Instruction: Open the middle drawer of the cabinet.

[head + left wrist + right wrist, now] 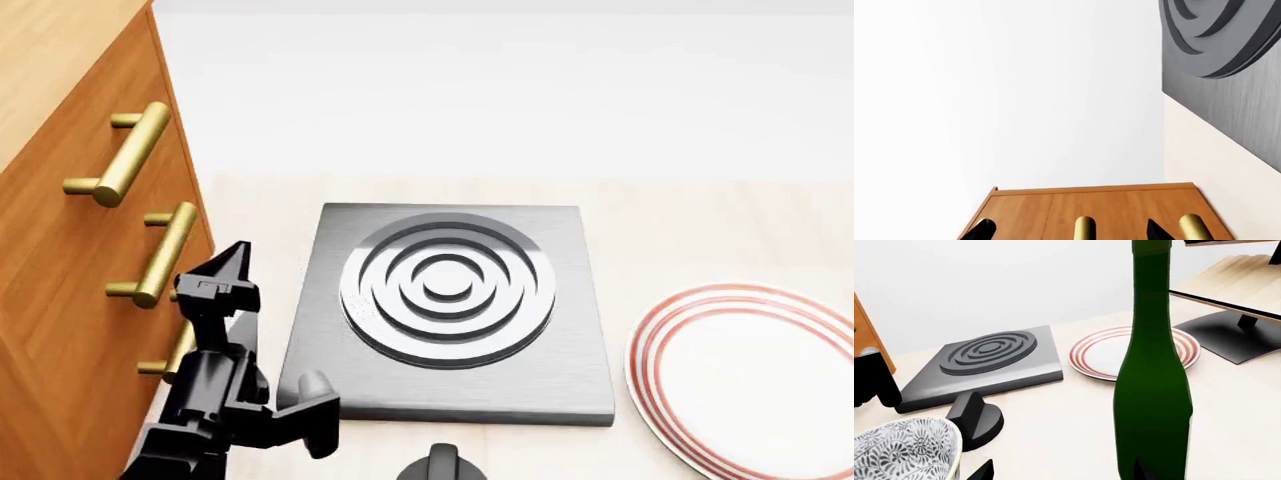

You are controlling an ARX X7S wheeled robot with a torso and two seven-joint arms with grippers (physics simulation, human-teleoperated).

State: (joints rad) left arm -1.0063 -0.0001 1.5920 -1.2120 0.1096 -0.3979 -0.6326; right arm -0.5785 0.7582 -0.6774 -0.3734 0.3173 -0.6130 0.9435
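Pale countertop (694, 215): meets a plain white wall.
Cabinet (54, 300): orange-brown wood at head view's left; three brass handles.
Middle drawer (100, 265): second front.
Left gripper (220, 268): fingers parted, grasping nothing, just beside the fronts.
Right gripper: state unclear.
Count: one grey ringed slab (447, 300), one red-rimmed plate (747, 375), one green bottle (1153, 385), one patterned bowl (904, 452).
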